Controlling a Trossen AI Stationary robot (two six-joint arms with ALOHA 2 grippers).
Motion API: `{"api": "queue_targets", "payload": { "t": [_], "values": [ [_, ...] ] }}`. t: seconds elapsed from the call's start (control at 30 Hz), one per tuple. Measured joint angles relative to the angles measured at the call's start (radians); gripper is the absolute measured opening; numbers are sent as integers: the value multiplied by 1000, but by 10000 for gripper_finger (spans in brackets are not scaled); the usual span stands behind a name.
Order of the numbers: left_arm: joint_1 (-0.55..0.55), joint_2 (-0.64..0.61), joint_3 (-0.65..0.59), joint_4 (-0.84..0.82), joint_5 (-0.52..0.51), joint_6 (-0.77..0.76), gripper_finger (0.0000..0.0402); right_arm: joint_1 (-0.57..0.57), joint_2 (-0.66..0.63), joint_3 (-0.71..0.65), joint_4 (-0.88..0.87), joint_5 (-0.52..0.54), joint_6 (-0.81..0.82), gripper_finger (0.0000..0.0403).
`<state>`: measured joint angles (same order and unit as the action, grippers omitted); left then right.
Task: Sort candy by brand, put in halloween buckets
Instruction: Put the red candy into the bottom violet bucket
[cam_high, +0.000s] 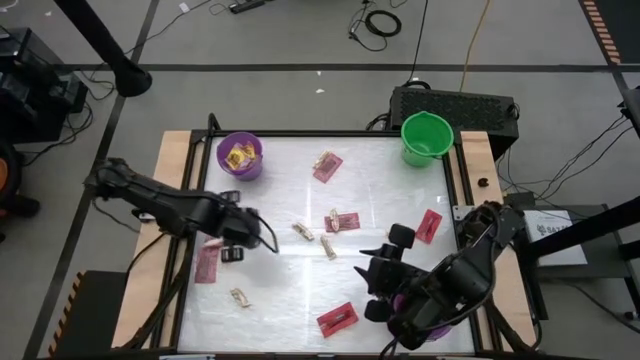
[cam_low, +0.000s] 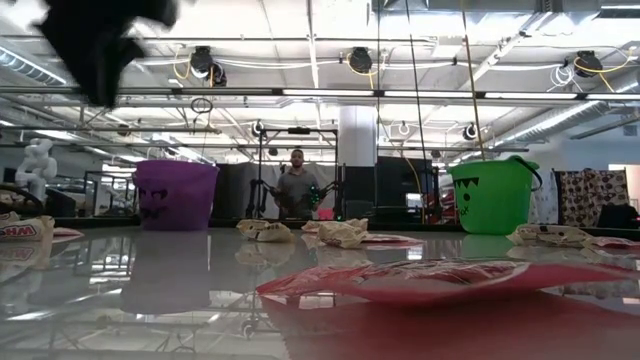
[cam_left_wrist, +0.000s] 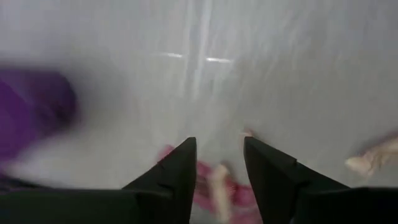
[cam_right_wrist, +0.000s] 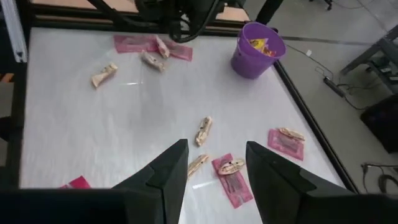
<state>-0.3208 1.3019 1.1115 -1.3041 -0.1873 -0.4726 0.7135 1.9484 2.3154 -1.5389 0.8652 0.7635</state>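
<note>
Left pincer (cam_high: 232, 252) spread, hovering above a flat pink packet (cam_left_wrist: 211, 186) topped by a tan wrapped piece (cam_left_wrist: 219, 186). Right pincer (cam_high: 378, 283) spread, aloft; purple bucket (cam_right_wrist: 257, 50) of yellow packets beyond it.

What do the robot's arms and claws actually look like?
Both arms are dark, nearly black, built of chunky jointed segments. The left claw and right claw each end in two fingers; seen close, the fingers are matte black wedges tapering to blunt tips. No markings are readable.
</note>
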Motion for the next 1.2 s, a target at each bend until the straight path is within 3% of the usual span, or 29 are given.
{"api": "queue_targets", "payload": {
  "t": [0.17, 0.3, 0.6, 0.97, 1.2],
  "values": [
    [8, -121, -241, 27, 36, -410, 130, -16, 36, 0, 1, -2, -18, 155],
    [41, -136, -356, 48, 60, -593, 129, -41, 57, 0, 2, -1, -68, 155],
    [172, -135, -531, 200, 57, -536, 129, -94, 60, 0, 29, -9, -129, 155],
    [284, -124, -550, 282, 6, -423, 129, -106, 60, 0, 45, -93, -145, 155],
    [352, -88, -616, 401, 49, -354, 129, -105, 60, 0, 63, -117, -146, 155]
  ]
}}
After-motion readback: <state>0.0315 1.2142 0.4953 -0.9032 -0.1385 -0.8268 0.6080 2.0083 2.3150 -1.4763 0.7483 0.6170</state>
